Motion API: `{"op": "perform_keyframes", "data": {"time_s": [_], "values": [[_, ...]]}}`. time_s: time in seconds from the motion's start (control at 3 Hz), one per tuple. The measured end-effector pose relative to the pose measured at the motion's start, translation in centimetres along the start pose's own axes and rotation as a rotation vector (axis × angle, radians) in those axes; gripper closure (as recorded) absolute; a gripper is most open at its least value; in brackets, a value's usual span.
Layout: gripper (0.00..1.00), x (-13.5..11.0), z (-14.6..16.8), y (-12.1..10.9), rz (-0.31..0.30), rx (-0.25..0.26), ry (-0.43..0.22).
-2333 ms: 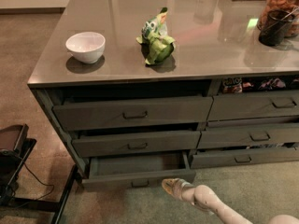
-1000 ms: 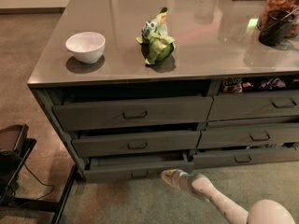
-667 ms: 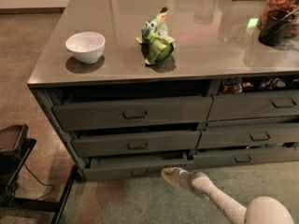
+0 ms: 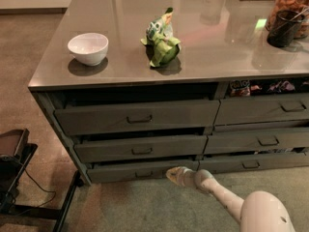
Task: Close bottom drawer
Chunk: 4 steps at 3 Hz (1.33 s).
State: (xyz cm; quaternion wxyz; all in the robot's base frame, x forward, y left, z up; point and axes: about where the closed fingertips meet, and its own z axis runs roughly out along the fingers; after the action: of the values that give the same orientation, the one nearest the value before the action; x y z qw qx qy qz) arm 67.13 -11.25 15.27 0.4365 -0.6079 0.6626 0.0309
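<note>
Grey-green front of the bottom drawer, lowest in the wider stack of three, down at carpet level beneath the middle drawer and top drawer. Pushed in almost flush with the cabinet, only a thin dark slit showing along its upper edge. Small dark pull faintly visible at centre, nothing on it.

Cream gripper low before the right end of that front, pointing toward picture-left along it, to the right of the pull. Either touching the front or just off it; cannot say which. Cannot make out how wide its grip stands; nothing seen in it. Behind it, pale arm slanting down toward the lower right corner, ending there in a rounded cream housing.

Dark gaps above the two upper drawers too, the widest under the counter's edge. To the right, the neighbouring stack, its lowest front just above the arm.

On top, glossy grey counter: white bowl near its left edge, crumpled green bag near the middle, well apart from each other. Far right at the back, a jar of brown contents with a dark cup before it.

At lower left on the carpet, a black stand with a cable.
</note>
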Motion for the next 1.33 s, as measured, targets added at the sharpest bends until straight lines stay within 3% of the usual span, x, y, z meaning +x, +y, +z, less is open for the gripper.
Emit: {"op": "perform_keyframes", "data": {"time_s": [0.67,1.0,1.33], "values": [[1.0,-0.1,-0.1,0.2,0.0,0.0,0.0],[1.0,-1.0,-1.3,1.8,0.01,-0.027,-0.004],[1.0,0.9,-8.3,0.1,0.051,0.011,0.079]]}}
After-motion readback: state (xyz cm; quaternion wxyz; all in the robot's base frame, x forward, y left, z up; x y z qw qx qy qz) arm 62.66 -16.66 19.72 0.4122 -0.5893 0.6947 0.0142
